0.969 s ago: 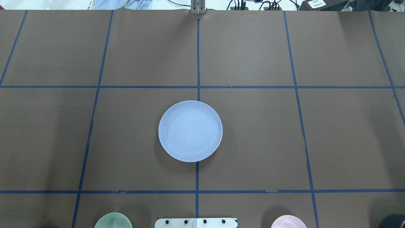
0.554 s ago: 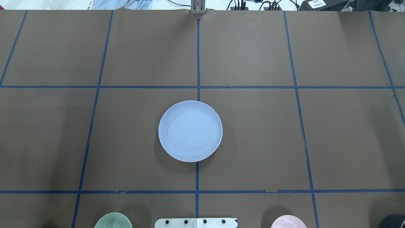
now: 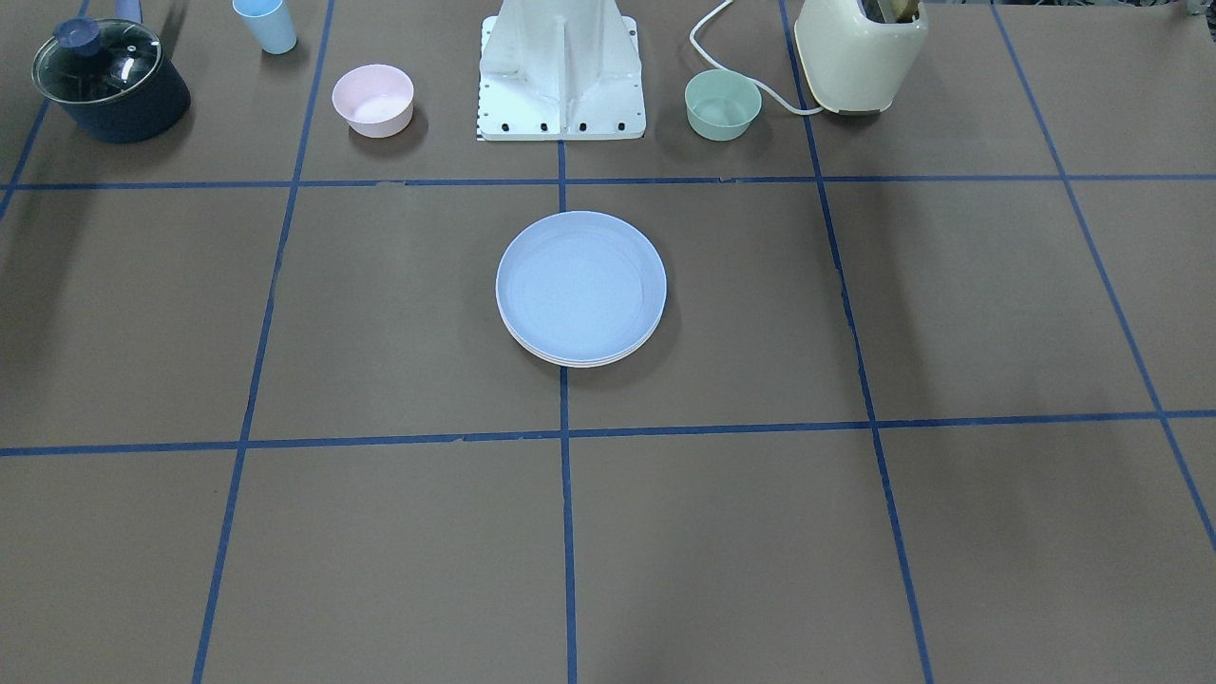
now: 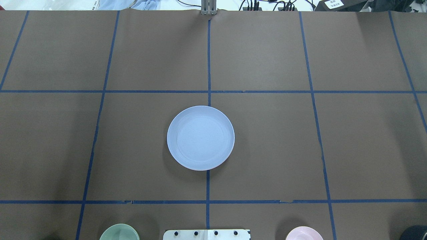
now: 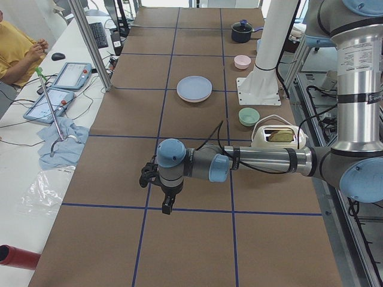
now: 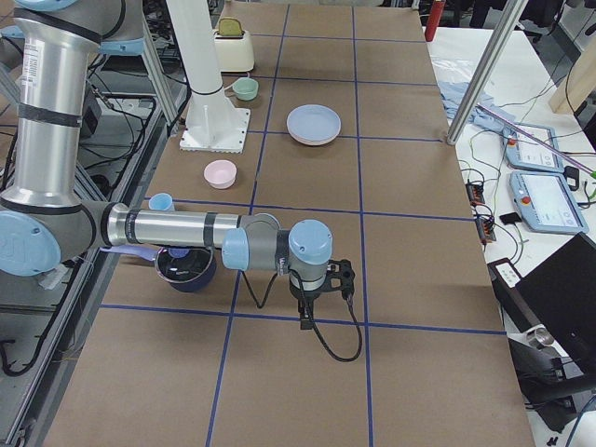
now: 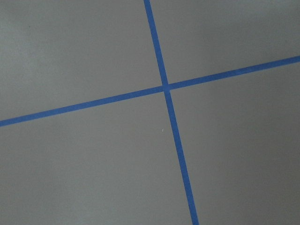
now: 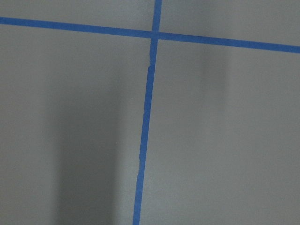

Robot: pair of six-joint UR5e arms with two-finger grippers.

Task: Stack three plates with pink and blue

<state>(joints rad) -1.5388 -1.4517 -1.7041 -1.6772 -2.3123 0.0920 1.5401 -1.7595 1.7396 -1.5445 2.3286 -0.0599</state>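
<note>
A light blue plate (image 4: 200, 137) lies in the middle of the table, also in the front view (image 3: 580, 285). It tops a small stack; a paler rim (image 3: 581, 362) shows under its edge, and I cannot tell that plate's colour or how many lie below. My left gripper (image 5: 168, 206) points down over the table far from the stack (image 5: 194, 88). My right gripper (image 6: 304, 319) points down at the other end, far from the stack (image 6: 313, 123). I cannot tell whether either is open. Both wrist views show only bare brown table and blue tape.
A pink bowl (image 3: 372, 99) and a green bowl (image 3: 722, 104) flank the robot's base (image 3: 560, 66). A cream toaster (image 3: 860, 52) stands beside the green bowl. A dark pot with a glass lid (image 3: 109, 81) and a blue cup (image 3: 266, 24) stand beyond the pink bowl.
</note>
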